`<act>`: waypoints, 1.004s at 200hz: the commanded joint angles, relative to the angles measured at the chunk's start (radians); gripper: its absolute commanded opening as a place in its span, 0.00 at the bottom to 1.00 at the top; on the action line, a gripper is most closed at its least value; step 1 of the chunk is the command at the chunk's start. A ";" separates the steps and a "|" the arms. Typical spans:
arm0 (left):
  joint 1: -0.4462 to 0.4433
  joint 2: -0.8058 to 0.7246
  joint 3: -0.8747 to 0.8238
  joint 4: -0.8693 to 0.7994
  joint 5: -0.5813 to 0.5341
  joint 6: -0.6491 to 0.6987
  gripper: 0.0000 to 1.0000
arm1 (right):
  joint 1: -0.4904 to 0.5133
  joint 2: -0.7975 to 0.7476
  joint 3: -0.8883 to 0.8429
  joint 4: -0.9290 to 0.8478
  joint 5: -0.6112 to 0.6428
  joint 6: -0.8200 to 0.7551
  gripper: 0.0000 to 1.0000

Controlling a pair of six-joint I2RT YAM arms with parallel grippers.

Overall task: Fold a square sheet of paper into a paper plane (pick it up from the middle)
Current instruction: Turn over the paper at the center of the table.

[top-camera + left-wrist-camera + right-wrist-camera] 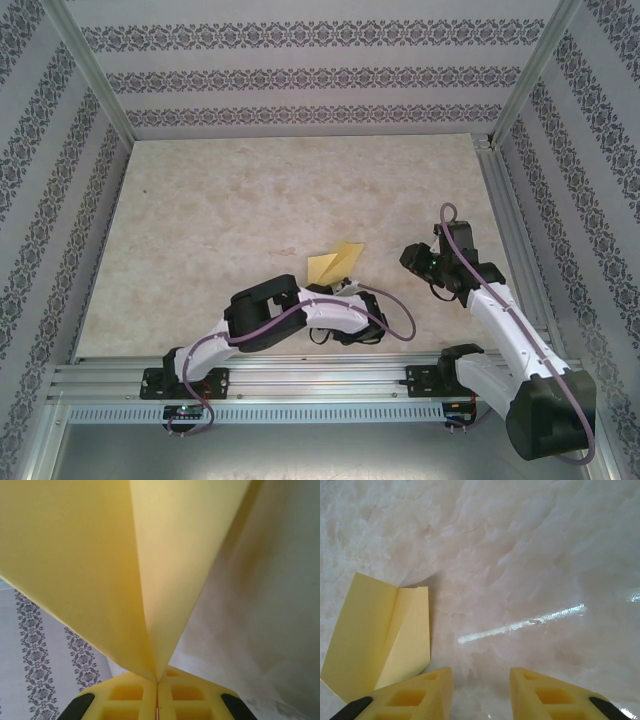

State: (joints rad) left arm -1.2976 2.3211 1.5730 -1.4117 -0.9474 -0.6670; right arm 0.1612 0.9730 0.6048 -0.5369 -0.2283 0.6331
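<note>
The square sheet of paper (pixel 333 263) is pale yellow and bent into a V-like fold, raised off the table in front of the left arm. My left gripper (pixel 158 682) is shut on the sheet of paper (pixel 115 560) at its fold, the two halves spreading upward from the pinch. My right gripper (pixel 481 687) hovers open above the bare marble table (pixel 530 560), and the sheet of paper (pixel 380 635) lies to the left of its left fingertip, apart from it. In the top view the right gripper (pixel 412 257) is to the right of the paper, with a gap between them.
The marble tabletop (pixel 250 200) is enclosed by patterned walls (pixel 300 75) at the back and both sides, with metal frame posts (pixel 500 200) along the right edge. A metal rail (pixel 300 380) carrying both arm bases runs across the near edge.
</note>
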 commanded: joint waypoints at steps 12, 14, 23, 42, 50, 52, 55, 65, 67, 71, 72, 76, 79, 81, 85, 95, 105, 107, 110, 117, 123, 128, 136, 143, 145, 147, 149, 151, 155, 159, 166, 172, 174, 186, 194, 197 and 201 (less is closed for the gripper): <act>-0.051 -0.035 -0.003 0.074 0.086 0.097 0.20 | -0.005 0.025 -0.014 0.040 -0.069 -0.006 0.36; -0.052 -0.042 -0.005 0.084 0.094 0.105 0.21 | -0.005 0.025 -0.014 0.041 -0.072 -0.007 0.36; -0.055 -0.072 -0.025 0.131 0.134 0.144 0.28 | -0.005 0.035 -0.012 0.041 -0.086 -0.008 0.36; -0.055 -0.137 -0.049 0.200 0.219 0.211 0.47 | -0.005 0.049 -0.010 0.038 -0.105 -0.015 0.36; -0.055 -0.161 -0.047 0.213 0.257 0.230 0.55 | -0.005 0.051 -0.010 0.037 -0.111 -0.015 0.37; -0.055 -0.169 -0.048 0.220 0.272 0.238 0.56 | -0.005 0.052 -0.010 0.036 -0.112 -0.015 0.37; -0.055 -0.180 -0.049 0.229 0.292 0.252 0.57 | -0.005 0.054 -0.010 0.037 -0.116 -0.017 0.37; -0.055 -0.222 -0.054 0.256 0.342 0.266 0.61 | -0.004 0.056 -0.011 0.041 -0.130 -0.016 0.38; -0.055 -0.233 -0.057 0.264 0.355 0.268 0.62 | -0.004 0.056 -0.011 0.042 -0.133 -0.016 0.38; -0.055 -0.253 -0.063 0.282 0.391 0.280 0.63 | -0.003 0.059 -0.013 0.044 -0.141 -0.015 0.38; -0.055 -0.260 -0.066 0.287 0.401 0.283 0.64 | -0.003 0.059 -0.013 0.044 -0.141 -0.015 0.38; -0.055 -0.283 -0.075 0.305 0.432 0.295 0.65 | -0.003 0.063 -0.012 0.046 -0.149 -0.015 0.38; -0.055 -0.306 -0.083 0.316 0.448 0.297 0.66 | -0.002 0.063 -0.012 0.047 -0.154 -0.015 0.38; -0.055 -0.322 -0.089 0.323 0.456 0.294 0.66 | -0.001 0.063 -0.013 0.049 -0.159 -0.015 0.38; -0.055 -0.353 -0.101 0.341 0.476 0.291 0.68 | 0.000 0.063 -0.013 0.052 -0.165 -0.015 0.39; -0.054 -0.444 -0.154 0.405 0.544 0.302 0.69 | 0.008 0.061 -0.015 0.056 -0.169 -0.012 0.40; -0.046 -0.546 -0.206 0.452 0.574 0.288 0.72 | 0.016 0.059 -0.018 0.065 -0.170 -0.009 0.41; -0.042 -0.565 -0.217 0.464 0.581 0.285 0.72 | 0.019 0.059 -0.019 0.067 -0.172 -0.008 0.41; -0.034 -0.598 -0.234 0.478 0.589 0.280 0.72 | 0.023 0.060 -0.019 0.071 -0.174 -0.005 0.41; -0.007 -0.677 -0.289 0.517 0.607 0.260 0.71 | 0.032 0.062 -0.021 0.083 -0.182 0.001 0.41; 0.026 -0.739 -0.332 0.555 0.619 0.242 0.69 | 0.046 0.066 -0.025 0.105 -0.195 0.007 0.42; 0.058 -0.796 -0.373 0.588 0.637 0.226 0.64 | 0.061 0.070 -0.029 0.120 -0.201 0.017 0.42; 0.119 -0.878 -0.437 0.641 0.665 0.195 0.56 | 0.092 0.082 -0.032 0.144 -0.200 0.036 0.43; 0.182 -0.939 -0.489 0.684 0.706 0.169 0.48 | 0.120 0.094 -0.034 0.171 -0.197 0.054 0.43; 0.203 -0.958 -0.506 0.700 0.722 0.162 0.48 | 0.129 0.096 -0.035 0.181 -0.198 0.058 0.43; 0.221 -0.972 -0.518 0.713 0.739 0.158 0.47 | 0.139 0.101 -0.036 0.189 -0.198 0.063 0.43; 0.244 -0.988 -0.535 0.723 0.756 0.154 0.46 | 0.150 0.104 -0.035 0.197 -0.197 0.069 0.44; 0.262 -0.999 -0.547 0.736 0.779 0.151 0.46 | 0.157 0.110 -0.034 0.206 -0.197 0.073 0.44; 0.300 -1.022 -0.571 0.760 0.815 0.149 0.45 | 0.180 0.121 -0.031 0.222 -0.197 0.082 0.44; 0.338 -1.041 -0.591 0.781 0.850 0.144 0.45 | 0.202 0.133 -0.028 0.237 -0.196 0.090 0.44; 0.397 -1.059 -0.623 0.816 0.897 0.126 0.43 | 0.242 0.151 -0.019 0.259 -0.182 0.101 0.44; 0.443 -1.061 -0.646 0.857 0.950 0.115 0.40 | 0.278 0.167 -0.011 0.273 -0.162 0.108 0.46; 0.455 -1.059 -0.654 0.870 0.969 0.112 0.40 | 0.288 0.174 -0.006 0.278 -0.155 0.110 0.47; 0.521 -1.021 -0.675 0.933 1.060 0.073 0.37 | 0.344 0.221 0.016 0.304 -0.128 0.126 0.49; 0.542 -0.981 -0.672 0.956 1.095 0.048 0.33 | 0.371 0.262 0.041 0.318 -0.129 0.133 0.49; 0.547 -0.964 -0.671 0.966 1.107 0.043 0.32 | 0.385 0.282 0.054 0.319 -0.123 0.136 0.49; 0.550 -0.942 -0.667 0.971 1.112 0.037 0.30 | 0.399 0.301 0.066 0.321 -0.115 0.139 0.49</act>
State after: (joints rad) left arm -0.7994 1.2743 0.9237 -0.6273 -0.0612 -0.5381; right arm 0.4847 1.1831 0.5961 -0.3119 -0.3870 0.7223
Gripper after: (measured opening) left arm 0.350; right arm 0.487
